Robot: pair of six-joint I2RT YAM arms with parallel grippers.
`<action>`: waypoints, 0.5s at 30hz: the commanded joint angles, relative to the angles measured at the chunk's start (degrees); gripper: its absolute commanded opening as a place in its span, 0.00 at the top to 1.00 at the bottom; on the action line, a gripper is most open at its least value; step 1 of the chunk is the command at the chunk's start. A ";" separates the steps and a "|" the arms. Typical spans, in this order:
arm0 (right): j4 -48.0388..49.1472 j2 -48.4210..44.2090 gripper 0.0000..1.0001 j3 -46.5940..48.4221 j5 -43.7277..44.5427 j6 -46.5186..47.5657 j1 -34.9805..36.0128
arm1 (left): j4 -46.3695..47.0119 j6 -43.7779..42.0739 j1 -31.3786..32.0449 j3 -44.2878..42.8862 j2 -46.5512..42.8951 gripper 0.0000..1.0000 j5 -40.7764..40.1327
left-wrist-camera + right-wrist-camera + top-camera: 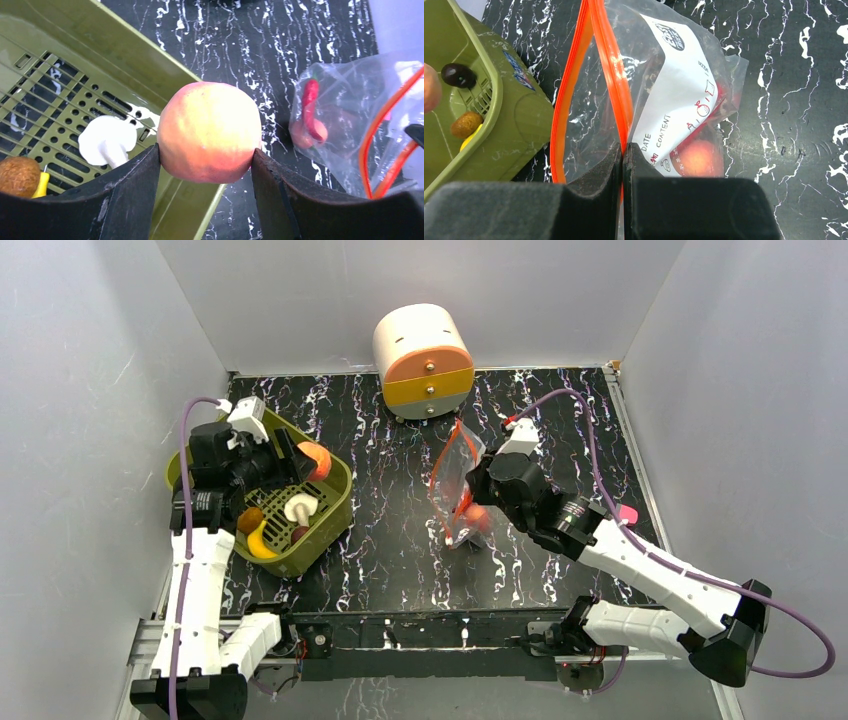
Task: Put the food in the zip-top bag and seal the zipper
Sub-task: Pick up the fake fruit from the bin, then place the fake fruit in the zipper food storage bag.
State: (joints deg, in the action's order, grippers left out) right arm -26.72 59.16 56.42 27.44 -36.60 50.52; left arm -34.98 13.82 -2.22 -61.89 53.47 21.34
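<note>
My left gripper [206,160] is shut on a pink-yellow toy peach [210,131] and holds it above the right rim of the olive basket [338,502]; the peach also shows in the top view [316,460]. My right gripper [623,155] is shut on one orange-red zipper [616,75] strip of the clear zip-top bag [455,485] and holds its mouth open and upright. Inside the bag lie a peach-like fruit [698,157] and a red chili [310,107]. The bag also shows at the right of the left wrist view [365,130].
The basket [60,75] holds a white mushroom [107,140], a brown round piece [19,176], a banana [260,543] and a dark ball [458,75]. A white and orange drawer unit [424,360] stands at the back. A pink thing [628,513] lies by the right arm.
</note>
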 commanded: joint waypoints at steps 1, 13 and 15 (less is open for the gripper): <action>3.34 -0.33 1.00 1.00 -0.24 -0.91 0.18 | 2.00 1.49 0.38 -3.15 -2.10 0.76 6.96; 4.26 0.15 1.00 1.92 -2.84 -2.66 0.12 | 10.68 7.38 2.57 -2.01 -1.09 0.76 22.31; 4.31 0.08 1.00 1.87 -2.92 -2.80 0.11 | 12.62 8.34 3.30 -1.13 -1.21 0.76 23.84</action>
State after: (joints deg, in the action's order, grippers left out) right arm -26.22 59.35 56.42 24.91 -38.28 50.52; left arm -26.92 19.53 -0.21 -63.33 52.53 38.33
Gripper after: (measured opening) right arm 0.010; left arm 0.597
